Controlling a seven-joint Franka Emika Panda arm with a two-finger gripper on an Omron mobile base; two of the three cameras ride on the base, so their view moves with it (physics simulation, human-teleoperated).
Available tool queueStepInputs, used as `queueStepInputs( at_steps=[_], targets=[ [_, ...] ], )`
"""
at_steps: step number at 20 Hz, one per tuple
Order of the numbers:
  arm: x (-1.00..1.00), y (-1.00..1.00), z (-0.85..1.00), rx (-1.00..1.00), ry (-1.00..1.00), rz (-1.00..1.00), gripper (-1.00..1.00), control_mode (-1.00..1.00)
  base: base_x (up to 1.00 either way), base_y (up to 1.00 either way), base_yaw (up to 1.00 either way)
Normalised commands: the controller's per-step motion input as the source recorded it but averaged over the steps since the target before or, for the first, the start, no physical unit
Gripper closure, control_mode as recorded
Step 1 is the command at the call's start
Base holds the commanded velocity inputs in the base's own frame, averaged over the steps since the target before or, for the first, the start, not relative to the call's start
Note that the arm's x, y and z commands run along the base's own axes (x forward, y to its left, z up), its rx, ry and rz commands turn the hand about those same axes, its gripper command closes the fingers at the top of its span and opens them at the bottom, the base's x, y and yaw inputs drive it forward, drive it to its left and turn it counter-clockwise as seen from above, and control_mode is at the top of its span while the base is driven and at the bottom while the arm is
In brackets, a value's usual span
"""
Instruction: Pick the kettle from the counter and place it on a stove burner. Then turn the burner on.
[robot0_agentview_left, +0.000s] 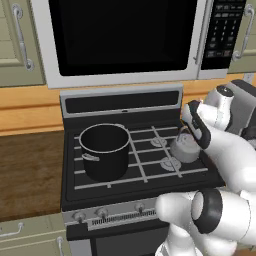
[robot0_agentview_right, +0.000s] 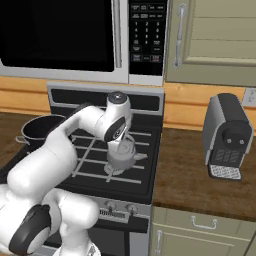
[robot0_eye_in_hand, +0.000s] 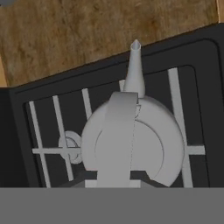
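Over the black gas stove (robot0_agentview_left: 145, 187), our two-finger gripper (robot0_agentview_right: 121, 145) grips the small silver-grey metal kettle (robot0_agentview_right: 122, 156) by its arched handle; stiff, light, likely to swing.

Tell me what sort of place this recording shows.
A simulated home kitchen, by the look of it: a black gas stove beneath a microwave, a coffee machine on the wood counter.

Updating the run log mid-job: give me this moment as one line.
kettle: over stove right side, at grate | pincer: at kettle handle, grip unclear | pot: front-left burner | knobs: untouched
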Motion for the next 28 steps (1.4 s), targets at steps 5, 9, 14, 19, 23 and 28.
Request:
queueStepInputs(
  at_steps=[5, 9, 14, 19, 23, 28],
  targets=[
    [0.08, 0.54, 0.00, 0.00, 0.01, -0.02, 1.00, -1.00, 0.00, 0.00, 0.00],
    [0.10, 0.00, -0.04, -0.03, 0.02, 0.00, 1.00, -1.00, 0.00, 0.00, 0.00],
    [0.13, 0.00, -0.22, -0.10, 0.00, 0.00, 1.00, -1.00, 0.00, 0.00, 0.00],
    [0.11, 0.00, -0.22, -0.07, 0.00, 0.00, 1.00, -1.00, 0.00, 0.00, 0.00],
    [0.05, 0.07, -0.14, 0.00, 0.00, 0.00, 1.00, -1.00, 0.00, 0.00, 0.00],
    [0.03, 0.12, -0.03, 0.05, 0.00, 0.00, 1.00, -1.00, 0.00, 0.00, 0.00]
  ],
)
